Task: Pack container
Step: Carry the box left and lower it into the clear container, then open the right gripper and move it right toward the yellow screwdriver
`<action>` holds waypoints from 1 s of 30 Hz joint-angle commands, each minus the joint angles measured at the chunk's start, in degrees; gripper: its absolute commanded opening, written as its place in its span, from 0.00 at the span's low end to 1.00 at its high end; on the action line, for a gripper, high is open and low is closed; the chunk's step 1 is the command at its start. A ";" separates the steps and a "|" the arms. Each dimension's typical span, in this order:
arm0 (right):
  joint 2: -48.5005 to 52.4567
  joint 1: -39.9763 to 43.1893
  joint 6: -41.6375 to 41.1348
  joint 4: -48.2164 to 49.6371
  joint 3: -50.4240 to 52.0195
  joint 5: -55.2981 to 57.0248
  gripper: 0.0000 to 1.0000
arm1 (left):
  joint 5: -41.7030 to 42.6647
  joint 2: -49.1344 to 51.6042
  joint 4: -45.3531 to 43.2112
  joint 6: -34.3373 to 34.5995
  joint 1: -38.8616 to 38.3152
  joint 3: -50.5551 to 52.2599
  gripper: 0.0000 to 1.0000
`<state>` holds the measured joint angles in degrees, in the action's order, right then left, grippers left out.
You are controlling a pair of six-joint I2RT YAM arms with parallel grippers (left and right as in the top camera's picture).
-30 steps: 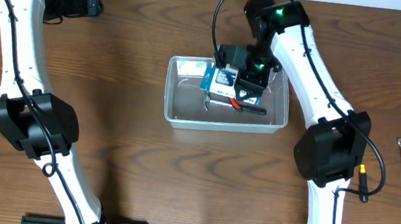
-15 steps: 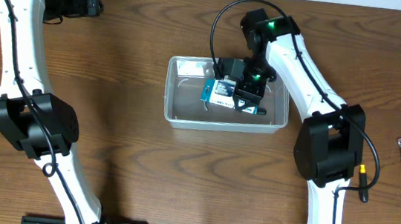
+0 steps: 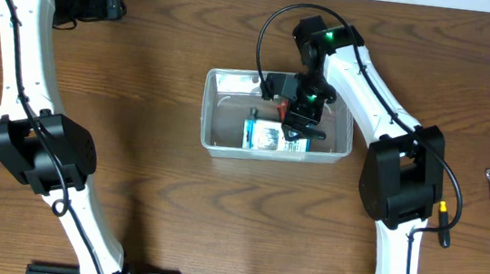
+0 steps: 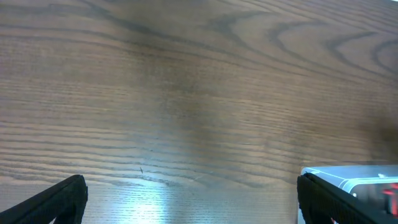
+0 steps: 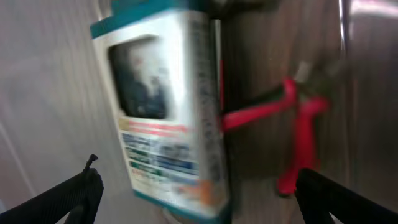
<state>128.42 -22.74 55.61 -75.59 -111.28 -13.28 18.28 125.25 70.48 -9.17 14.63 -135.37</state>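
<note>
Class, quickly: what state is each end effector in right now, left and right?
Left end effector: open, holding nothing.
Right end effector: open, over the container; the blue-and-white box lies inside, not gripped.

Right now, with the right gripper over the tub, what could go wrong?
1. The open right gripper sits low over the container; a sideways exit could hook its rim and drag it.
2. The box and pliers lie close beneath it; any dip or swing could knock them.
</note>
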 commanded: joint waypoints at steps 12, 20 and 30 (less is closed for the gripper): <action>-3.61 -0.59 -3.89 -6.14 -9.31 -0.68 0.99 | 0.52 -0.24 0.17 0.07 0.24 -0.98 0.98; -10.54 -0.09 -15.15 -14.53 -21.66 1.25 0.99 | 0.52 -0.24 0.17 0.07 0.24 -0.98 0.98; -25.24 5.88 -30.80 -20.85 -24.09 10.03 0.99 | 0.52 -0.26 0.17 0.07 0.24 -0.98 0.98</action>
<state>107.07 -19.16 32.14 -95.55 -134.47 -5.65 18.28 125.25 70.50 -9.17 14.63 -135.37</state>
